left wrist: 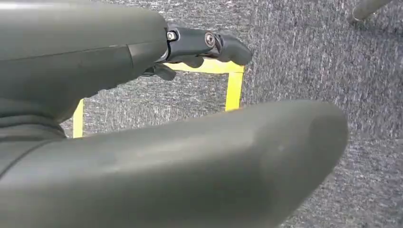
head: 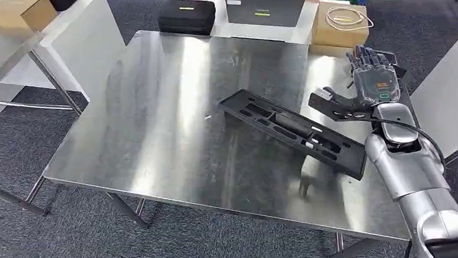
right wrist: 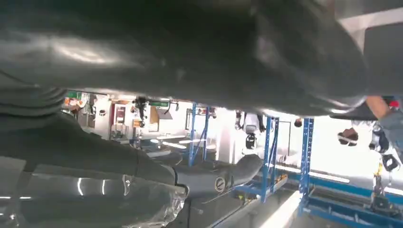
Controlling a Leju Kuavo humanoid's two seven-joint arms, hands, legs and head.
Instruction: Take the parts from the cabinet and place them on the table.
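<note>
A long black plastic part point(head: 292, 131) with slots lies flat on the steel table point(head: 156, 133), running diagonally toward the front right. My right hand point(head: 370, 77) hovers just beyond the part's right end, fingers stretched out and apart, its thumb point(head: 331, 100) pointing toward the part, holding nothing. In the right wrist view a dark finger point(right wrist: 214, 178) reaches out in front of blue racks across the room. My left hand point(left wrist: 142, 118) hangs over the grey carpet, its finger point(left wrist: 209, 42) extended and nothing in it.
A black case point(head: 186, 16), a laptop point(head: 265, 9) and a cardboard box point(head: 340, 24) with a coiled cable stand past the table's far edge. A white table point(head: 62, 37) with another box stands at the left, a white panel point(head: 450, 105) at the right. Yellow floor tape point(left wrist: 233, 85) lies below my left hand.
</note>
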